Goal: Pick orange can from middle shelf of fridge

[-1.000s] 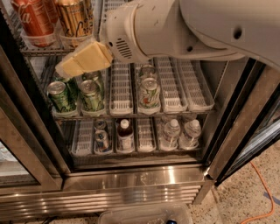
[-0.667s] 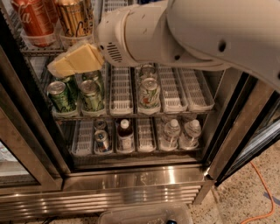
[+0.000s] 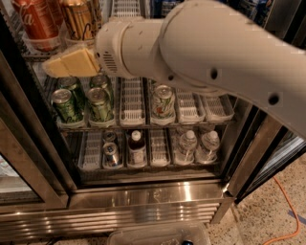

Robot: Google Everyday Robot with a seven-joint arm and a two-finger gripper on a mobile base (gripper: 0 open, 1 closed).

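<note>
The orange can (image 3: 79, 19), shiny gold with dark curly lettering, stands at the top left on the top shelf (image 3: 125, 7) of the fridge (image 3: 143, 210). A red cola can (image 3: 36, 21) stands just left of it. My gripper (image 3: 67, 63), tan-coloured, sits just below and in front of the orange can, at the shelf's front edge and pointing left. It is not around the can. My white arm (image 3: 205, 52) crosses the upper right and hides the rest of the top shelf.
Green cans (image 3: 64, 105) (image 3: 162, 100) stand on the rack below the gripper. Water bottles (image 3: 186, 143) and small cans (image 3: 111, 153) fill the lowest rack. Dark door frames (image 3: 33, 139) flank the opening. An orange cable (image 3: 287, 210) lies on the floor at the right. A clear tray (image 3: 158, 234) is at the bottom.
My gripper and arm have moved left, from under the orange can's right side to below its left side. The cans have not moved.
</note>
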